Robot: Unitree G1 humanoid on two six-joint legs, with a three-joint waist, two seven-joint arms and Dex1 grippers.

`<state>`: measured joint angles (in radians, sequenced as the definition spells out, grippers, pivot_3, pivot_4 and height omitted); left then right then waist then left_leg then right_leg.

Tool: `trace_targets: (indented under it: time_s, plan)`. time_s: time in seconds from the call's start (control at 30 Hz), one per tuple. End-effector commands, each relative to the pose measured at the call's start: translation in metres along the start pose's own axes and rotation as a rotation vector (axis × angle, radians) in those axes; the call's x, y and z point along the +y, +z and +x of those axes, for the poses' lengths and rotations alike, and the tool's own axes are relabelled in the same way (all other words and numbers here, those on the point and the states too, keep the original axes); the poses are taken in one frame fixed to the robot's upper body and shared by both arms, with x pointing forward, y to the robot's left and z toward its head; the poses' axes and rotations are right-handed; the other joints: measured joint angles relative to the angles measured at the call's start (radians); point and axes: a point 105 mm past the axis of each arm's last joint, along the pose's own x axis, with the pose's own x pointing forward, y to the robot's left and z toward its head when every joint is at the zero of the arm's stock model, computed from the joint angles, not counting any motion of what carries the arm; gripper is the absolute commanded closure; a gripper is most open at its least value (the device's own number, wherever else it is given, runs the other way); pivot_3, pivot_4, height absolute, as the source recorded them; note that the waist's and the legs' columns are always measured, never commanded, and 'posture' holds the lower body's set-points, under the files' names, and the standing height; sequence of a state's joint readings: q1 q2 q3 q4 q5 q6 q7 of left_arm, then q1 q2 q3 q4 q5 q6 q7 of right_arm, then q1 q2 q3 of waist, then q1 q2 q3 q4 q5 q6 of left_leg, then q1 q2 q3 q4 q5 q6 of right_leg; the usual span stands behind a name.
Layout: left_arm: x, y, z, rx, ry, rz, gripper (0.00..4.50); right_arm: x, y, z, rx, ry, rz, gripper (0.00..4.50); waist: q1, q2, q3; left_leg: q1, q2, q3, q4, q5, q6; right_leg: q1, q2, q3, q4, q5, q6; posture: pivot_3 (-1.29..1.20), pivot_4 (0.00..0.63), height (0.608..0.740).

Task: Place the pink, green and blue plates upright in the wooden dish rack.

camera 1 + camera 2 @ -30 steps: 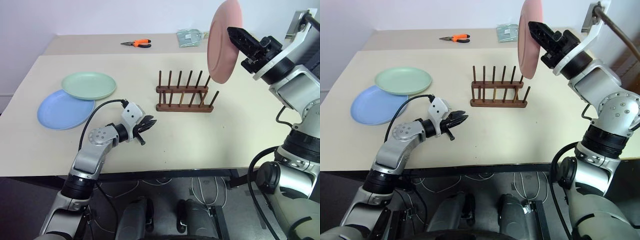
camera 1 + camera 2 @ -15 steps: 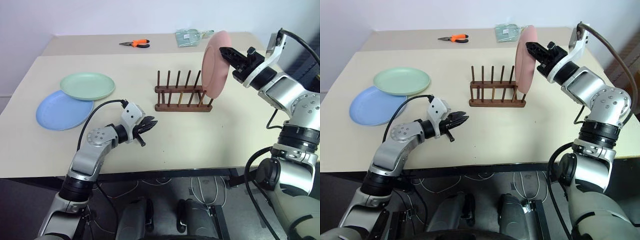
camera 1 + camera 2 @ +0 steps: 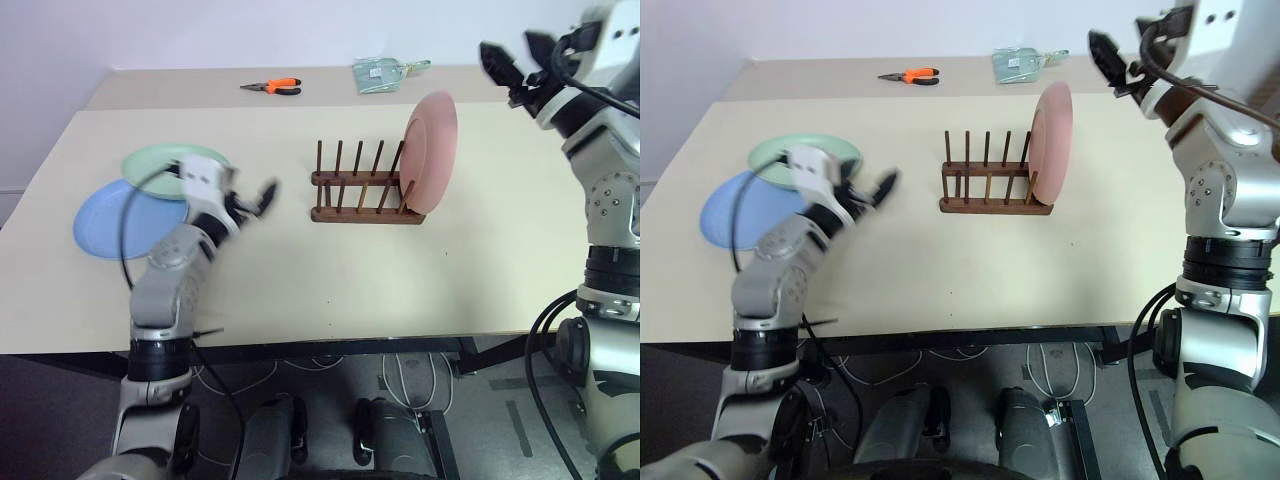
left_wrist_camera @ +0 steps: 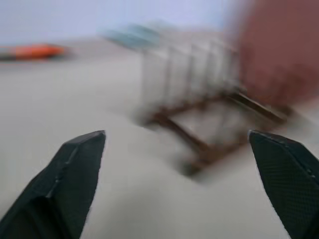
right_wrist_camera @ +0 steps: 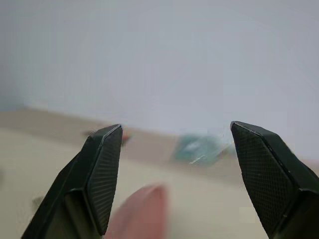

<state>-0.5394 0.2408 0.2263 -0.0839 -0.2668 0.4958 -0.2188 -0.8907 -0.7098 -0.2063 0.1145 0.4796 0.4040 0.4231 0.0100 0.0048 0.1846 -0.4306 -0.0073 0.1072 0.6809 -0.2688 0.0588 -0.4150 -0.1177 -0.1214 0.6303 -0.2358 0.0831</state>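
1. The left tool (image 3: 258, 196) hung low over the pale beige tabletop (image 3: 330, 280) with its two black fingers spread wide and nothing between them.
2. Just beyond and to the left of that tool lay the round light blue plate (image 3: 105, 222), flat on the tabletop, with the round pale mint green plate (image 3: 150, 162) overlapping its far edge; the left arm covered part of both.
3. The small dark reddish-brown wooden dish rack (image 3: 362, 190) stood near the middle of the tabletop, to the right of the left tool and apart from it; in the left wrist view it sat ahead of the spread fingers (image 4: 77, 167), blurred.
4. The round salmon pink plate (image 3: 430, 152) stood upright on its edge at the rack's right end, leaning a little against the pegs.
5. The right tool (image 3: 508, 68) was raised above and to the right of the pink plate, clear of it, with its black fingers parted and empty.
6. At the far edge of the tabletop lay orange-handled pliers (image 3: 274, 87) and a pale green packet (image 3: 380, 74), well apart from both tools.
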Motion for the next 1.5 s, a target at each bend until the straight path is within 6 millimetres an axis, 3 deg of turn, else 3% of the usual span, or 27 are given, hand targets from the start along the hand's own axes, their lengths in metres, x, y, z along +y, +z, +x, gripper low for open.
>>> trace_targets:
  time_s: [0.03,0.17,0.27,0.33,0.47,0.57,0.73,0.8,0.9,1.0,1.2,1.33,1.5]
  plan:
    - [0.072,0.015,-0.008,-0.004,0.454,0.000,0.00,0.057,0.024,-0.011,-0.076,0.303,-0.151,0.19,-0.004,0.000,0.000,0.000,0.000,0.000,0.000,0.000,0.000,0.000,0.000,0.000,0.000,0.000,0.000,0.00,0.150,0.740]
    - [0.103,0.018,-0.013,0.043,0.638,-0.124,0.00,0.133,0.002,-0.038,0.017,0.669,-0.072,0.03,-0.003,-0.002,0.000,0.001,0.001,0.000,0.000,0.000,0.000,0.001,0.000,0.000,0.000,0.000,0.000,0.00,0.150,0.740]
    - [0.114,0.023,-0.011,0.066,0.688,-0.192,0.00,0.169,-0.012,-0.057,0.064,0.818,0.009,0.03,0.007,-0.004,0.001,0.001,0.000,-0.001,0.001,0.000,0.000,0.001,0.000,-0.001,0.000,0.000,0.001,0.00,0.150,0.740]
    - [0.118,0.020,-0.008,0.101,0.703,-0.248,0.00,0.183,-0.018,-0.063,0.081,0.859,0.035,0.03,0.009,-0.008,0.002,0.000,0.000,-0.002,0.001,0.000,0.000,0.002,-0.001,-0.002,-0.001,0.000,0.001,0.00,0.150,0.740]
    - [0.123,-0.004,0.002,0.251,0.693,-0.445,0.00,0.197,-0.030,-0.072,0.112,0.885,0.062,0.03,0.008,-0.010,0.002,0.001,-0.002,-0.002,0.002,-0.001,0.000,0.003,-0.001,-0.002,-0.001,0.001,0.002,0.00,0.150,0.740]
    - [0.126,-0.009,0.008,0.281,0.695,-0.525,0.78,0.201,-0.038,-0.077,0.134,0.879,0.052,0.00,0.003,-0.010,0.002,0.001,-0.001,-0.002,0.001,0.000,0.000,0.002,0.000,-0.002,-0.001,0.001,0.002,0.00,0.150,0.740]
    - [0.131,-0.010,0.010,0.283,0.710,-0.572,3.23,0.195,-0.047,-0.079,0.150,0.823,0.030,0.00,0.001,-0.014,0.004,0.001,-0.001,-0.002,0.001,0.000,-0.001,0.002,0.000,-0.002,-0.001,0.001,0.002,0.00,0.150,0.740]
    - [0.129,0.004,0.014,0.213,0.672,-0.525,4.30,0.191,-0.049,-0.077,0.159,0.803,0.036,0.00,0.001,-0.014,0.004,0.001,-0.001,-0.002,0.001,0.000,-0.001,0.002,0.000,-0.001,-0.001,0.001,0.002,0.00,0.150,0.740]
    - [0.113,0.042,0.023,0.038,0.542,-0.410,4.44,0.187,-0.051,-0.073,0.168,0.778,0.025,0.00,0.002,-0.014,0.004,0.001,-0.002,-0.002,0.001,0.000,-0.002,0.002,0.000,-0.001,-0.001,0.001,0.002,0.00,0.150,0.740]
    - [0.074,0.068,0.026,-0.049,0.363,-0.323,4.44,0.185,-0.047,-0.062,0.133,0.735,-0.043,0.00,0.002,-0.014,0.004,0.001,-0.002,-0.001,0.001,0.000,-0.002,0.002,0.000,-0.001,-0.001,0.001,0.002,0.00,0.150,0.740]
    - [-0.018,0.086,0.014,-0.059,0.037,-0.233,4.44,0.197,-0.055,-0.038,0.069,0.743,-0.352,0.00,0.000,-0.014,0.004,0.002,-0.002,-0.001,0.001,0.000,-0.002,0.002,0.000,-0.001,-0.001,0.001,0.002,0.00,0.150,0.740]
    - [-0.050,0.095,0.005,-0.040,-0.064,-0.312,4.44,0.202,-0.062,-0.023,0.026,0.729,-0.517,0.00,-0.004,-0.014,0.004,0.002,-0.002,-0.002,0.001,0.001,-0.002,0.002,0.001,0.000,-0.001,0.001,0.002,0.00,0.150,0.740]
    - [-0.066,0.101,-0.006,-0.002,-0.130,-0.356,4.44,0.200,-0.061,-0.001,-0.038,0.651,-0.635,0.00,-0.010,-0.014,0.004,0.002,-0.001,-0.002,0.000,0.001,-0.003,0.002,0.001,0.000,-0.001,0.001,0.002,0.00,0.150,0.740]
